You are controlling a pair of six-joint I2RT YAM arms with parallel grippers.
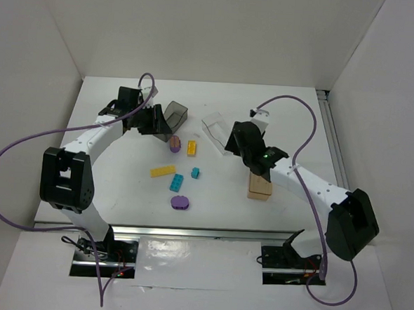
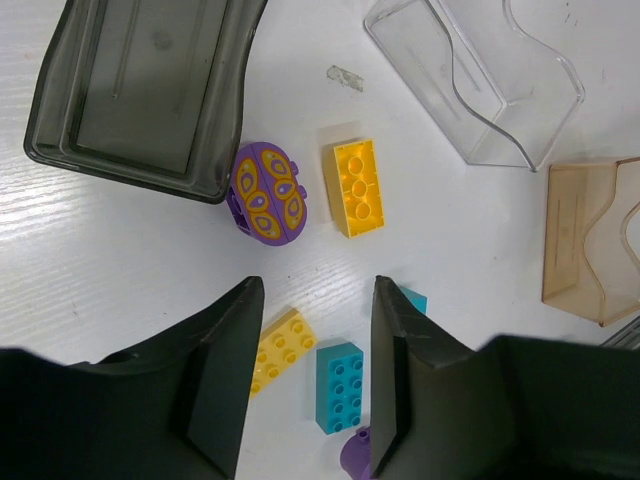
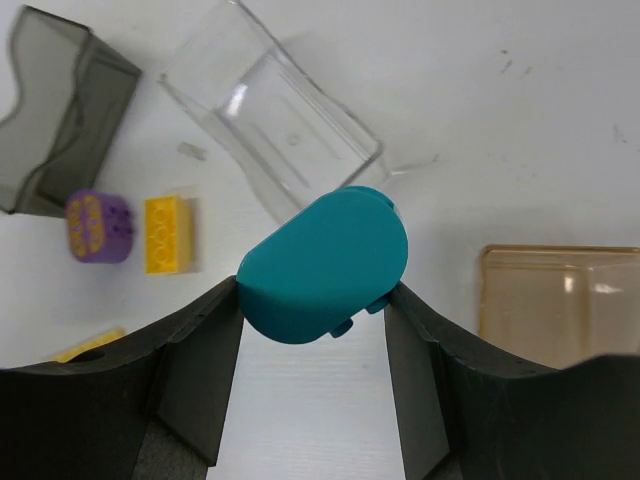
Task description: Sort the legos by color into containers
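Right wrist view had the right jaws clenched on a teal rounded plastic brick (image 3: pixel 325 262), held above the white tabletop (image 3: pixel 520 150). Beyond the brick lay a clear rectangular plastic bin (image 3: pixel 275 115), with a tan-orange translucent bin (image 3: pixel 560 300) off to one side and a smoky dark grey translucent bin (image 3: pixel 60 110) well off to the other.

The left jaws stood released, with nothing gripped (only tabletop and loose bricks showed through the gap). Under them lay a long yellow brick (image 2: pixel 280 350), a teal rectangular brick (image 2: pixel 340 385) and a smaller teal brick (image 2: pixel 412 300), this last one partly hidden behind one jaw. Farther out, a purple rounded piece with yellow markings (image 2: pixel 268 193) sat right against the grey bin's wall, though I could not tell whether the two touched. A short yellow brick (image 2: pixel 355 187) lay just beside it. In the top external view a plain purple oval piece (image 1: pixel 181 202) lay nearest the arm bases, apart from the rest.
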